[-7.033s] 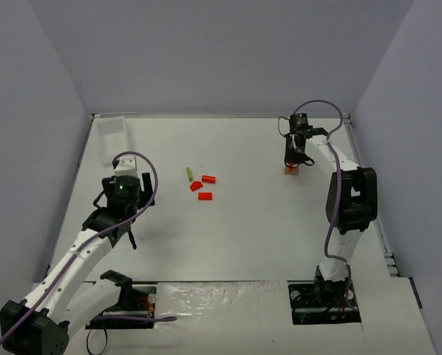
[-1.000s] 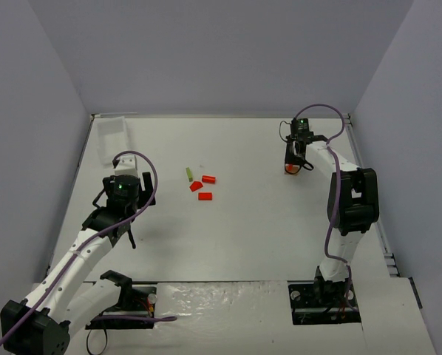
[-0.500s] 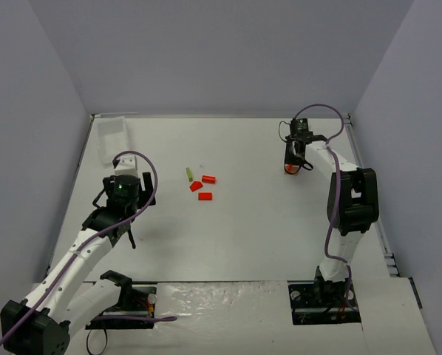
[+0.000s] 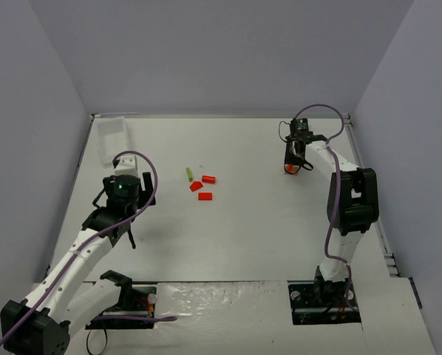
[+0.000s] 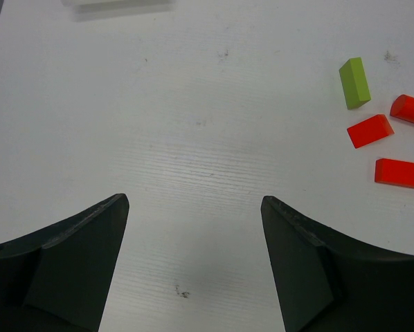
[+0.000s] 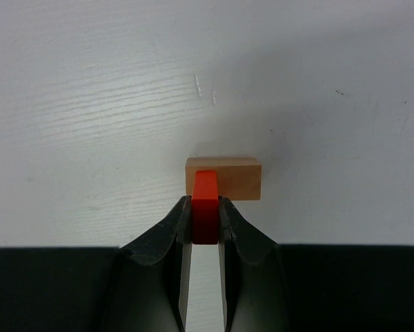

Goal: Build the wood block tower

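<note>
My right gripper [image 6: 205, 201] is shut on a small red-orange block [image 6: 205, 207], held over the tan block [image 6: 235, 178], which lies on the table. I cannot tell whether the red block rests on the tan one. In the top view this gripper [image 4: 293, 166] is at the far right. Three loose red blocks [image 4: 208, 179] [image 4: 196, 186] [image 4: 205, 196] and a yellow-green stick [image 4: 188, 174] lie mid-table. They also show in the left wrist view, stick [image 5: 354, 83] and red blocks [image 5: 370, 131]. My left gripper [image 5: 193, 201] is open and empty over bare table, left of them.
A clear white plastic tray [image 4: 111, 137] stands at the far left corner, and its edge shows in the left wrist view [image 5: 117, 3]. Grey walls close the table on three sides. The right arm's purple cable loops above its wrist.
Seven seconds ago the tan block showed under the right gripper; now a red block shows at its tip. Over the last second, hardly any motion. The left arm is still.
</note>
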Controlling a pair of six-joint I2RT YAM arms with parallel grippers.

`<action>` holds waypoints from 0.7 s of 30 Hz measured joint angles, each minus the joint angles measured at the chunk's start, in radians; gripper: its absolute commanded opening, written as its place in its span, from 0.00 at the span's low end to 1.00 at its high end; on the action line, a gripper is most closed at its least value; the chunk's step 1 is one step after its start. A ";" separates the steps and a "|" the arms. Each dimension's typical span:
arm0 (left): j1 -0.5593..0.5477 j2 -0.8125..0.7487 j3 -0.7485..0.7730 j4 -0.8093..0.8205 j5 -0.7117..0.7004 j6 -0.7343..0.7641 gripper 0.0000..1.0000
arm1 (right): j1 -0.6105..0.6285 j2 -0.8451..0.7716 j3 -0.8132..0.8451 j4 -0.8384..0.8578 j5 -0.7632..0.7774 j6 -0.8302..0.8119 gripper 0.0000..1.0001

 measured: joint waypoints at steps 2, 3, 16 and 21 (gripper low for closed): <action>0.000 0.000 0.000 0.000 0.000 0.000 0.75 | 0.000 0.000 0.001 -0.001 0.000 0.003 0.00; 0.000 0.000 0.000 0.000 0.000 0.000 0.75 | 0.000 0.000 0.001 -0.001 0.000 0.004 0.00; 0.000 -0.002 0.000 0.000 0.000 0.000 0.75 | 0.000 0.000 0.006 -0.016 0.002 0.013 0.00; 0.000 -0.002 0.000 0.000 0.000 0.000 0.75 | 0.000 0.000 0.014 -0.022 0.008 0.013 0.00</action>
